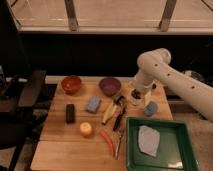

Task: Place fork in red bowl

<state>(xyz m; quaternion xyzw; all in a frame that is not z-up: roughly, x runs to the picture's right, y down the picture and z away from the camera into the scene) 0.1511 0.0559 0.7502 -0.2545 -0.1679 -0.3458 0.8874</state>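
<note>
- A wooden desk (55, 147) is seen from the front and slightly above. A white robot arm (167, 75) reaches in from the right.
- The gripper (136, 96) hangs high over the back right part of the desk, just right of a purple bowl (109, 85) and near a blue cup (150, 108). The fork is not in it, and whether it is wide or narrow cannot be told.
- The fork (119, 146), a thin silvery utensil, lies flat near the front of the desk. A red chili pepper (107, 141) is just beside it on the left, and a green tray (156, 120) is on its right.
- The red bowl (71, 84) stands at the back left, well apart from the fork, and looks empty.
- A black-handled utensil (119, 117) lies just behind the fork and could be mistaken for it.
- The step in hand seems to be reaching for the fork, which is not yet grasped.
- To do this well, the gripper should probably come forward and descend straight onto the fork's middle, closing across the thin handle. It should keep off the pepper and the tray wall. The fork is slim and flat, so a low, firm pinch seems needed, or it may slip.
</note>
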